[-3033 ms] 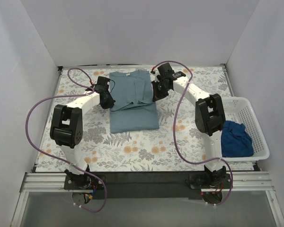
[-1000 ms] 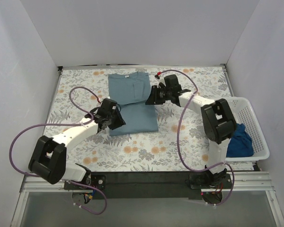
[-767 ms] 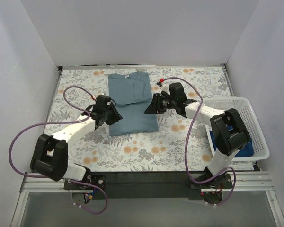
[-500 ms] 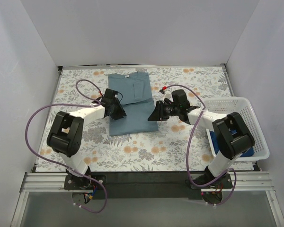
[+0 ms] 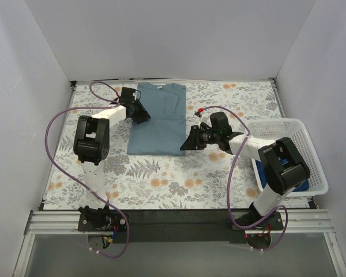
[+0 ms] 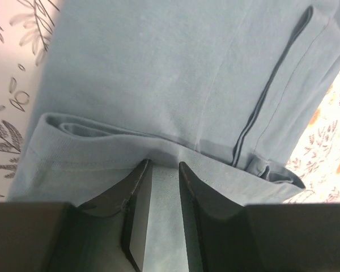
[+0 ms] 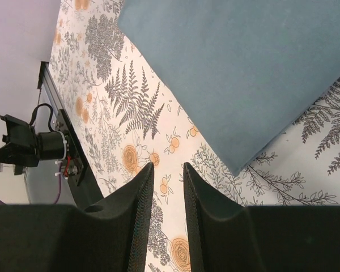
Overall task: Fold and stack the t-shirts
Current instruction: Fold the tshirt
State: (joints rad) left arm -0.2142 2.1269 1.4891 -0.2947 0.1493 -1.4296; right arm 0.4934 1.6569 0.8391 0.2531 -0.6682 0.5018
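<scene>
The slate-blue t-shirt [image 5: 161, 124] lies folded into a narrow strip at the middle-far part of the floral worktop [image 5: 161, 182], collar end far, its long axis running far to near. A doubled layer with a stitched hem crosses it in the left wrist view.

My left tool [image 6: 163, 164] is down on the cloth at the shirt's left edge, in its far half. Its fingers stand a thin slot apart over a ridge of fabric, and I cannot tell whether they pinch it. My right tool [image 7: 167, 165] sits just off the shirt's near right corner, over bare worktop. Its fingers are a narrow slot apart with nothing between them, and the cloth lies to its far left.

I judge the next fold brings one end over the other along that long axis. The right arm is nearer the near end, the left nearer the far end.

The darker blue t-shirt [image 5: 303, 186] shows only as a sliver in the white lattice basket [image 5: 311, 144] at the right, mostly behind the right arm.
</scene>
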